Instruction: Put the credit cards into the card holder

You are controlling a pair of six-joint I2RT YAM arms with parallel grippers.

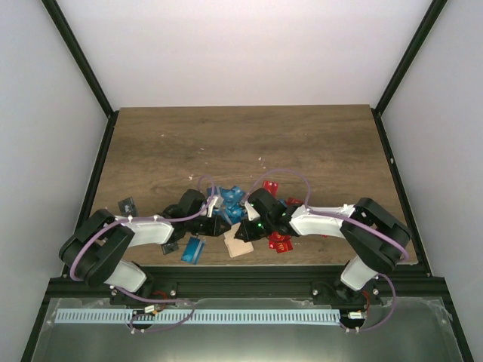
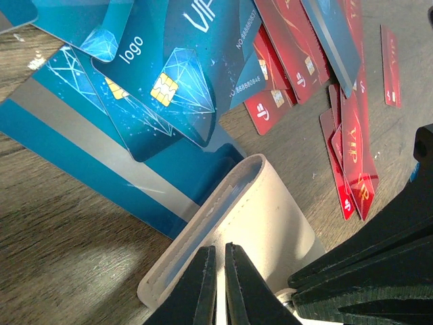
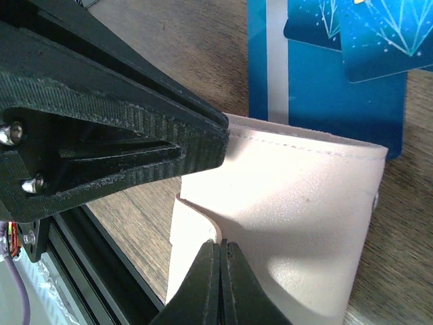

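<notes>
Both grippers pinch card holder [image 2: 264,223] to open slot
Left gripper [image 2: 218,252] clenched on its edge, right gripper [image 3: 220,247] clamped on its lip; holder lower centre on table [image 1: 226,143], credit cards [image 2: 169,81] heaped just above. Part layers gently, no twisting.

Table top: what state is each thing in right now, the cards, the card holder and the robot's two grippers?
Card holder, pinched by both grippers, no card visible in its slot.
Blue cards, loose, overlapping in a heap, outside the holder.
Red cards, loose, overlapping, outside the holder.
Left gripper, shut on the card holder.
Right gripper, shut on the card holder.
</notes>
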